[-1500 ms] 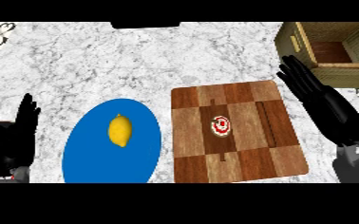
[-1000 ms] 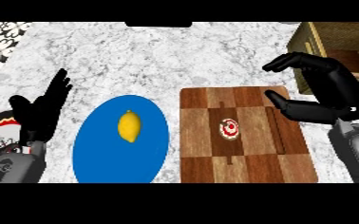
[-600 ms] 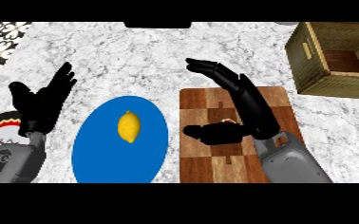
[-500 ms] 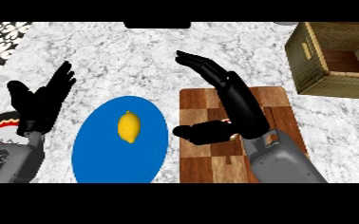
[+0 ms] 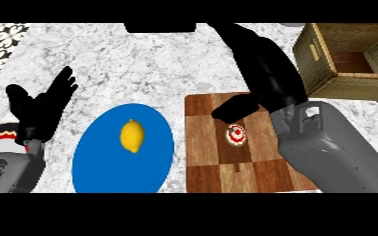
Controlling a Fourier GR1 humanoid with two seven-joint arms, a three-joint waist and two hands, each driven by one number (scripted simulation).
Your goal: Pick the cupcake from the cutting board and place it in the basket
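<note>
The cupcake (image 5: pixel 235 133), red and white from above, sits on the wooden cutting board (image 5: pixel 221 170) at the lower middle. My right hand (image 5: pixel 262 72) hovers over the board's far edge with fingers straight and pointing away; its thumb hangs just above and left of the cupcake, holding nothing. The wooden basket (image 5: pixel 341 62) stands at the upper right, beside that hand. My left hand (image 5: pixel 43 110) rests open at the left edge, fingers up.
A blue plate (image 5: pixel 103 165) with a yellow lemon (image 5: pixel 131 136) on it lies left of the board. A dark object (image 5: pixel 159 27) sits at the counter's far edge, and a patterned item (image 5: pixel 9 34) shows at the top left corner.
My right hand swept in from the right side over the board and now reaches further away from me, so the cupcake it briefly covered shows again. The left hand rose earlier and has since stayed about where it was.
</note>
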